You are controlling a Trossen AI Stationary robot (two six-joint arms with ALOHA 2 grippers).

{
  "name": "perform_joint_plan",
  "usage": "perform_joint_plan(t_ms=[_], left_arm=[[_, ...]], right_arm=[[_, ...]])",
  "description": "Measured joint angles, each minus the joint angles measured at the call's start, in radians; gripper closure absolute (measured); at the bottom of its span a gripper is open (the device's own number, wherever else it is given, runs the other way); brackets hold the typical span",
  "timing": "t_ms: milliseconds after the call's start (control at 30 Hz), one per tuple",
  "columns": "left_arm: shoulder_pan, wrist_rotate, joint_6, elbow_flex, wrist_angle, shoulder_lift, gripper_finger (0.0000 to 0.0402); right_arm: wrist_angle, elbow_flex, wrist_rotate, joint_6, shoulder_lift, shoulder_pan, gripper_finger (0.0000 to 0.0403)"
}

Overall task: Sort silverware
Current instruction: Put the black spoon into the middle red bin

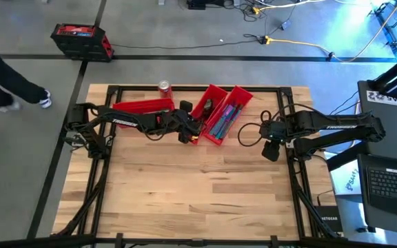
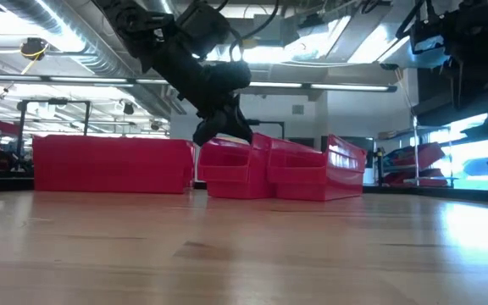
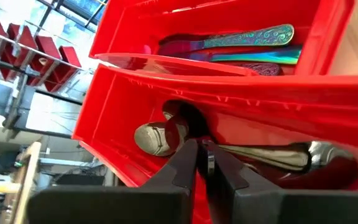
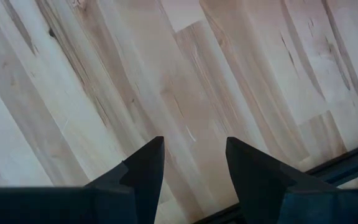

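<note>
Wooden tabletop (image 1: 198, 193) carries the red bins (image 1: 216, 114); inside them lies the silverware (image 3: 241, 40), dark spoons (image 3: 160, 138) nearest. Our left gripper (image 3: 202, 163) hangs pinched shut above those spoons, seemingly empty; we should part it before descending. Our right gripper (image 4: 194, 165) waits open over bare wood.

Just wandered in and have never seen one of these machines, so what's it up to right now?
It is sorting silverware into red bins. The left gripper, fingers shut, is down at the near end of the middle bin, right over the dark spoons lying in it. The bin beside it holds colourful iridescent pieces; a third bin lies to the left, by a soda can. The right gripper waits open over bare table at the right side.
</note>
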Motion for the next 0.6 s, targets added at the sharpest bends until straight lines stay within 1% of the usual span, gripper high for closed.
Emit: perform_joint_plan(t_ms=[133, 300, 400, 467, 600], left_arm=[[-0.001, 0.003, -0.056, 0.000, -0.001, 0.000, 0.0363], [-0.001, 0.003, -0.152, 0.000, -0.020, 0.000, 0.0303], [-0.001, 0.002, -0.187, 0.000, -0.038, 0.000, 0.0264], [-0.001, 0.004, -0.206, 0.000, -0.061, 0.000, 0.0241], [-0.001, 0.043, -0.262, 0.000, -0.139, 0.000, 0.0206]], right_arm=[[0.000, 0.000, 0.000, 0.000, 0.000, 0.000, 0.0244], [0.005, 0.000, 0.019, 0.001, 0.000, 0.000, 0.0244], [0.028, 0.000, 0.002, -0.019, 0.000, 0.000, 0.0244], [0.037, 0.000, -0.001, -0.024, 0.000, 0.000, 0.0244], [0.046, 0.000, 0.024, -0.028, 0.000, -0.001, 0.0244]])
